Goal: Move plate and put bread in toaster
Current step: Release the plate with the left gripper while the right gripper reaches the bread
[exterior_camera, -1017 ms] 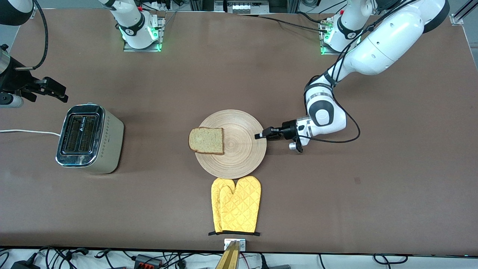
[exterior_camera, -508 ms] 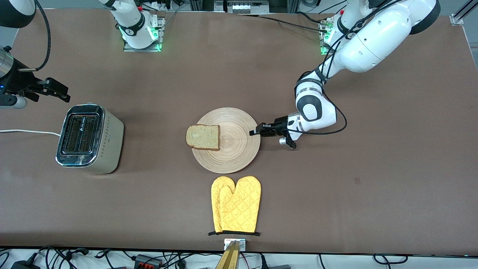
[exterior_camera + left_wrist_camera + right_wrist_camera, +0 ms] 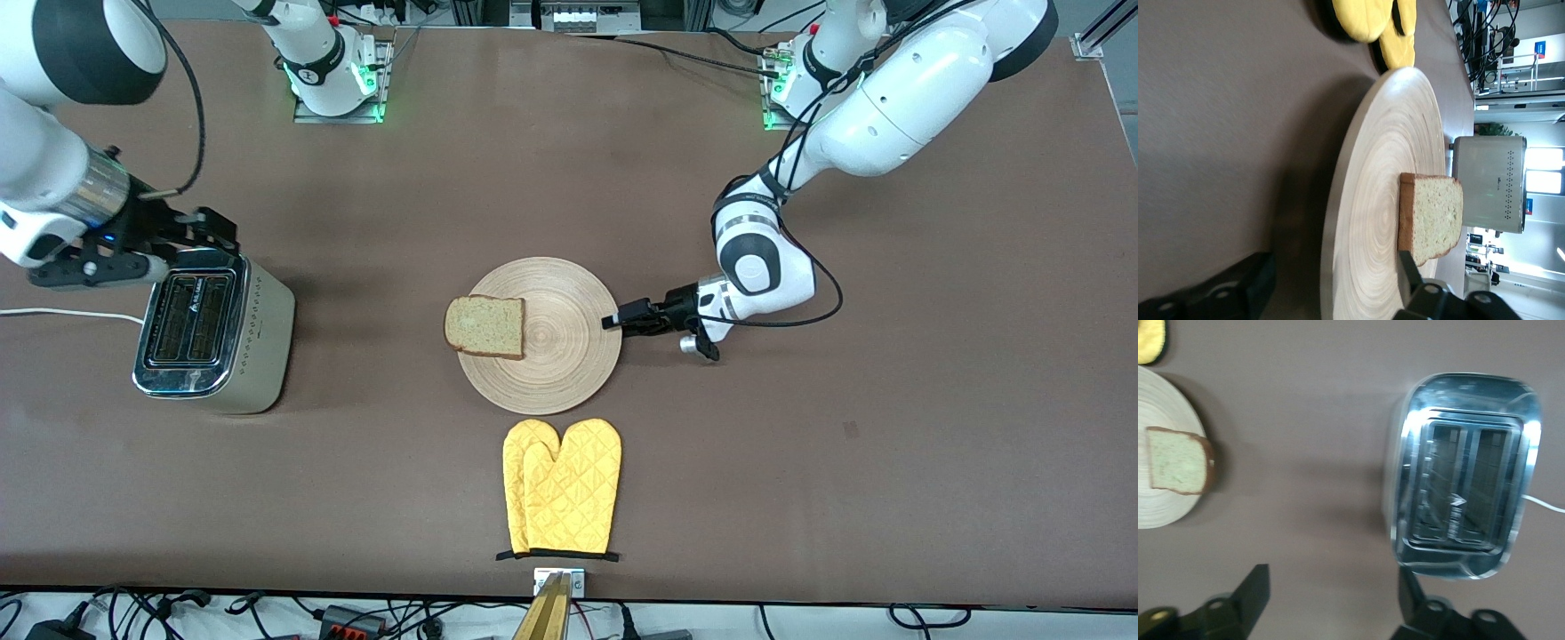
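My left end effector (image 3: 613, 321) sits low at the round light-wood plate (image 3: 569, 373), at its rim toward my left arm's end of the brown table (image 3: 800, 462) — roughly 3 o'clock on the plate in the front view. My left wrist view shows what that view cannot: the fingers (image 3: 1421, 293) spread, straddling the rim without pinching it. The square tan bread slice with dark crust (image 3: 485, 327) lies flat at the plate's 9 o'clock edge. My right end effector (image 3: 213, 233) hovers over the chrome-topped, cream-sided toaster (image 3: 213, 329); its wrist view shows both slots empty and fingers (image 3: 1248, 597) apart. Yellow quilted oven mitts (image 3: 562, 487) lie at the plate's 6 o'clock.
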{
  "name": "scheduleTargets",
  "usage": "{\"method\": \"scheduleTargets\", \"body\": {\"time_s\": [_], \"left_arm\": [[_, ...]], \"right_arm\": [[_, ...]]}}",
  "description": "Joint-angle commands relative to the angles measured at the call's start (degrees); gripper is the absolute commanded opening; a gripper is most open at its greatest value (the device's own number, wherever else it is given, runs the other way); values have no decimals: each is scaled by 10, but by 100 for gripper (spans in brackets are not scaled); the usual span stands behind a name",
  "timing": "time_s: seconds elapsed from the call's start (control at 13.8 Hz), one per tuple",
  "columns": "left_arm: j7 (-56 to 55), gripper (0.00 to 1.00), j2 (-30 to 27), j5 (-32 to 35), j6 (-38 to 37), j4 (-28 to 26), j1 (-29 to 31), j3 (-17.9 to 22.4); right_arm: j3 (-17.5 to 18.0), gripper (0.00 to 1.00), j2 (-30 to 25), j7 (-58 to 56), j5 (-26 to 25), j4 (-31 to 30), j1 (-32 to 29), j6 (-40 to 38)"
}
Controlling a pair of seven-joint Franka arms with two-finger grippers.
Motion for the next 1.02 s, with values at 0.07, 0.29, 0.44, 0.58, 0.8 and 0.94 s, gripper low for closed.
{"method": "scheduleTargets", "body": {"time_s": [0.07, 0.29, 0.44, 0.58, 0.8, 0.94], "left_arm": [[24, 100, -12, 18, -5, -4, 32, -1], [21, 100, -9, 128, -90, 6, 89, 4], [20, 100, -10, 206, -97, 9, 112, 10], [13, 100, -8, 296, -151, 36, 124, 33], [5, 100, -6, 353, -290, 104, 117, 104], [-42, 100, -7, 441, -362, 157, 118, 124]], "right_arm": [[-3, 73, 40, -1, 18, 1, 38, 44], [-3, 71, 85, 0, 22, 0, 75, 98], [-3, 71, 118, 0, 22, 1, 98, 134], [-3, 71, 149, 1, 44, 1, 118, 170], [-3, 71, 186, 27, 91, 11, 124, 188], [-3, 70, 217, 45, 143, 21, 129, 189]]}}
